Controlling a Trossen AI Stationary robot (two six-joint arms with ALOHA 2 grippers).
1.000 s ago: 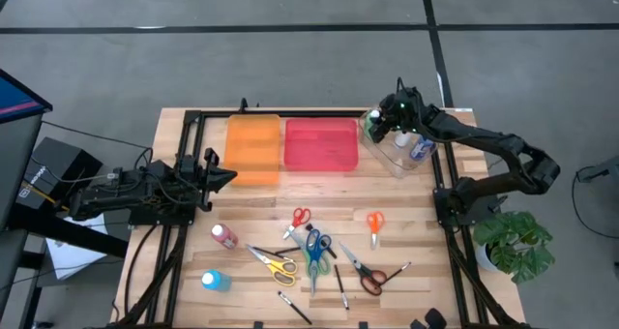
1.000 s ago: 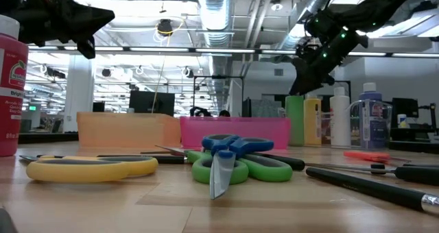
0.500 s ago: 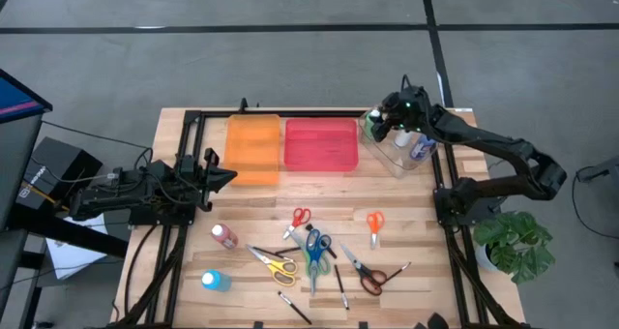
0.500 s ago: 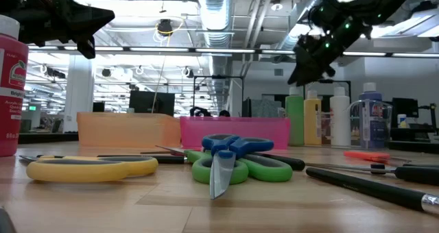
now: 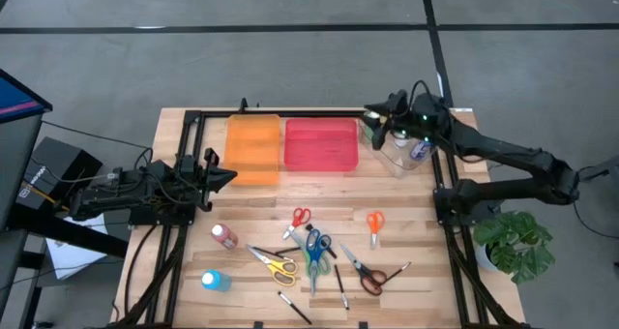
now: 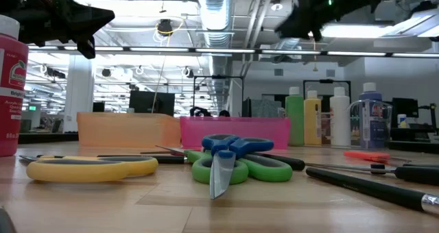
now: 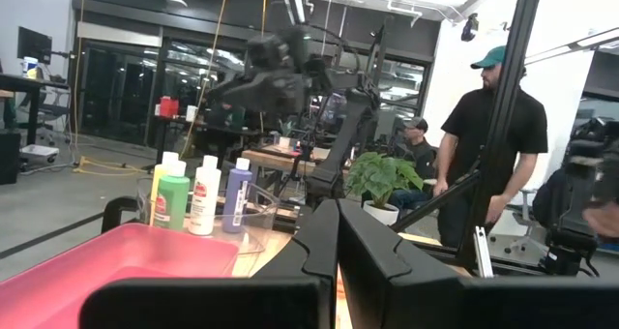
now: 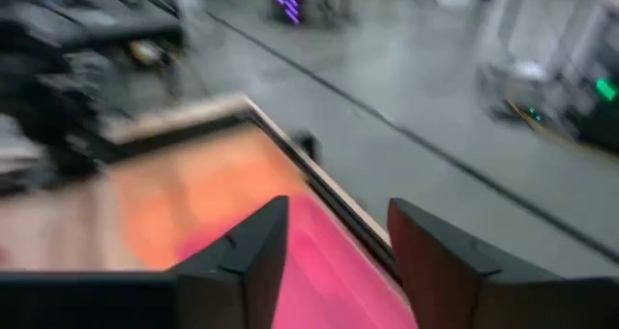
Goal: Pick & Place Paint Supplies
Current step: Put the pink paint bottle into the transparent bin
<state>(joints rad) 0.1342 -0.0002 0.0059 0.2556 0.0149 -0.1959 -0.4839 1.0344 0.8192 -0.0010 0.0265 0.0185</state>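
We see the red paint bottle (image 6: pixel 9 89) cut off by the low view's left edge, the right wrist view blurred throughout, and the brushes (image 5: pixel 340 285) too thin to read.

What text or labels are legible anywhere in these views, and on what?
Red paint bottle at the low view's left edge: a label with partial letters like "Bri", cut off and too small to read.
Row of squeeze bottles in the clear bin: labels present, too small to read.
Dark box beside the table in the high view: white print, unreadable.
Nothing else carries readable text.
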